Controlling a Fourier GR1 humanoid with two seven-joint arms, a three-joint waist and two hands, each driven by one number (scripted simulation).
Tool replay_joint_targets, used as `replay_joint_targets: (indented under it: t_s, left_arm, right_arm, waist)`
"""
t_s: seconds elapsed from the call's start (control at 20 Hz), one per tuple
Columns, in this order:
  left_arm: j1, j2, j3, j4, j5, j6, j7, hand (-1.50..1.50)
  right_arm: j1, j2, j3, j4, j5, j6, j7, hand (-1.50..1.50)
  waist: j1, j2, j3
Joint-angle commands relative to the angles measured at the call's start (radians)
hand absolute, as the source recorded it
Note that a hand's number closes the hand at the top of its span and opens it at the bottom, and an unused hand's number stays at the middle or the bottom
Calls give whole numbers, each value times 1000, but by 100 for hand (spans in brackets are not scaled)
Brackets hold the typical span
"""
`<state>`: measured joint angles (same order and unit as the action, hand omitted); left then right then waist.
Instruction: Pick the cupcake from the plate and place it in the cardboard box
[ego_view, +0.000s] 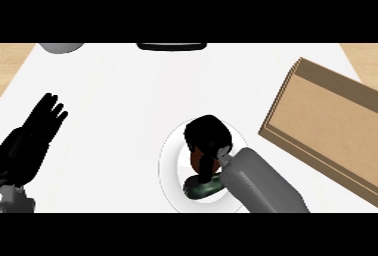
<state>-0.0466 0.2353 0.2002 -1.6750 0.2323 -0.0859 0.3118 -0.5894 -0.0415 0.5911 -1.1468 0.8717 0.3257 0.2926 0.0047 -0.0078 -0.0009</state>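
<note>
We note bare tabletop left of the plate, open as far as the resting left hand. Right of the plate, the cardboard box blocks passage; only a narrow gap between.

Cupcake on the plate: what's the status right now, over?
Right robot hand curled over cupcake, still on white plate. Left robot hand open, resting at left. Cardboard box to the right, path obstructed.

White counter, grey rounded object at far edge, black object beside it
</note>
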Motion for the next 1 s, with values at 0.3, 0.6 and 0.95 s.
replay_joint_targets:
  t_s: [0.3, 0.6, 0.95]
  left_arm:
    - [41, -25, 6, -8, -9, 13, -17, 0]
    - [31, -8, 16, -10, -2, -8, -7, 0]
    - [30, -27, 19, 35, -14, -6, -45, 0]
  right_arm:
    - [467, -428, 6, -542, 16, -12, -93, 150]
    - [624, -523, -59, -890, 22, -25, -59, 150]
    - [671, -537, -173, -1249, -22, 9, 8, 150]
  waist:
    - [-30, 1, 1]
    - [-28, 1, 1]
    - [-28, 3, 0]
